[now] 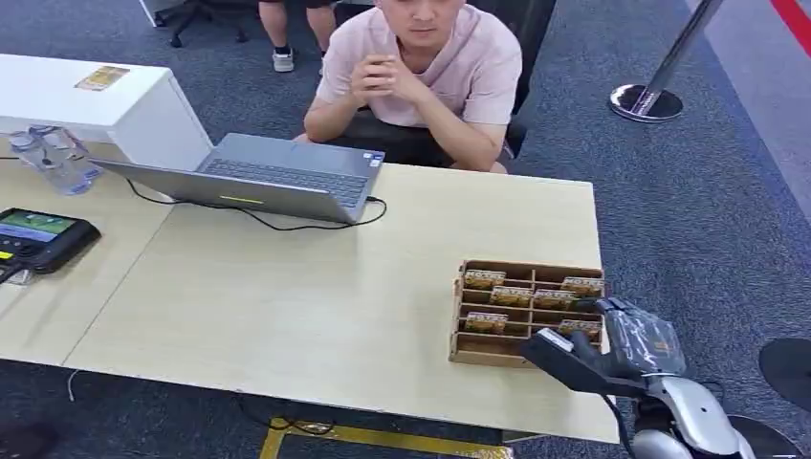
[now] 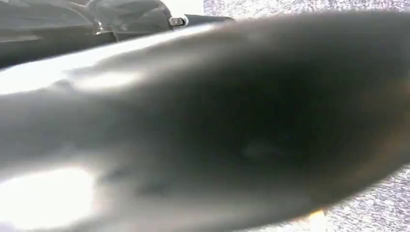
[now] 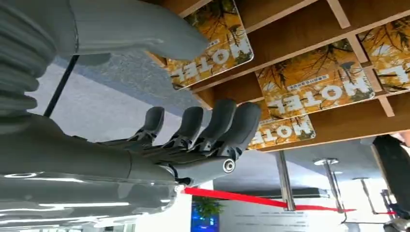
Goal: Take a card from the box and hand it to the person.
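Right hand (image 1: 626,333) hovers empty, fingers spread, at the near edge of the brown wooden divided box (image 1: 524,311) — its yellow-printed cards (image 3: 314,89) sit slotted close, so it may pinch two — or snag a divider

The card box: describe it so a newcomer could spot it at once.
On the pale wooden table, look at the near right corner beside the robot's right hand. The card box is a brown tray of small compartments holding yellow cards, unlike the grey laptop.

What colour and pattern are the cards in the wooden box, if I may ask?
Yellow-orange autumn foliage with white "MOTEL" lettering; the cards show best in the right wrist view.
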Robot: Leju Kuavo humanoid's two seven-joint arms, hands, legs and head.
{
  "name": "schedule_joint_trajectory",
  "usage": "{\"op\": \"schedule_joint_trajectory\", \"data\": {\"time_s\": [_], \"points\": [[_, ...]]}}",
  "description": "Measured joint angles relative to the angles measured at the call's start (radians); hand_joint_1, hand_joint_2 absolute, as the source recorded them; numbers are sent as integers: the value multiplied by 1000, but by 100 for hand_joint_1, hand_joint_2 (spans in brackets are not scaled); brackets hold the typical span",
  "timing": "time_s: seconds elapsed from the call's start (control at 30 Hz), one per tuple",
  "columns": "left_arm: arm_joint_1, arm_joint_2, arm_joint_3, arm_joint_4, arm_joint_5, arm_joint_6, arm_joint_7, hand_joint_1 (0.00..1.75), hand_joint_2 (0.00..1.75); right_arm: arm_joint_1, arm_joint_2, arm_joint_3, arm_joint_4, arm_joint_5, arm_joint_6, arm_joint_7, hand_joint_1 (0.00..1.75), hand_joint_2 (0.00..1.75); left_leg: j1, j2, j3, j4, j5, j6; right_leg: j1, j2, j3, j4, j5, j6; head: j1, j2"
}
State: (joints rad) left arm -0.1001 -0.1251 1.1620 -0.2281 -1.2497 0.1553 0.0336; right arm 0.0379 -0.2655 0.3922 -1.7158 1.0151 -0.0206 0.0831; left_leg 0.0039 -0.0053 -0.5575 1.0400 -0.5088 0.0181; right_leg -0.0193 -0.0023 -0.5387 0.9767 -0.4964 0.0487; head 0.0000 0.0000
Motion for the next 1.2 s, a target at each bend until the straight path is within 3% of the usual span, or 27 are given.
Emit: {"op": "schedule_joint_trajectory", "data": {"time_s": [0.33, 0.77, 1.2], "points": [[0, 0, 0, 0, -4, 0, 3, 0, 0, 21, 1, 0, -4, 21, 10, 3, 91, 175, 0, 0, 0, 0, 0, 0, 0, 0, 0, 0, 0, 0, 0, 0], [0, 0, 0, 0, -4, 0, 1, 0, 0, 25, 1, 0, -3, 22, 17, -3, 80, 175, 0, 0, 0, 0, -1, 0, 0, 0, 0, 0, -1, 0, 0, 0], [0, -3, 1, 1, 5, 0, -2, 0, 0, 15, 1, 1, 9, 20, 29, -11, 94, 175, 0, 0, 0, 0, -1, -1, 0, 0, 0, 0, -1, -1, 0, 0]]}}
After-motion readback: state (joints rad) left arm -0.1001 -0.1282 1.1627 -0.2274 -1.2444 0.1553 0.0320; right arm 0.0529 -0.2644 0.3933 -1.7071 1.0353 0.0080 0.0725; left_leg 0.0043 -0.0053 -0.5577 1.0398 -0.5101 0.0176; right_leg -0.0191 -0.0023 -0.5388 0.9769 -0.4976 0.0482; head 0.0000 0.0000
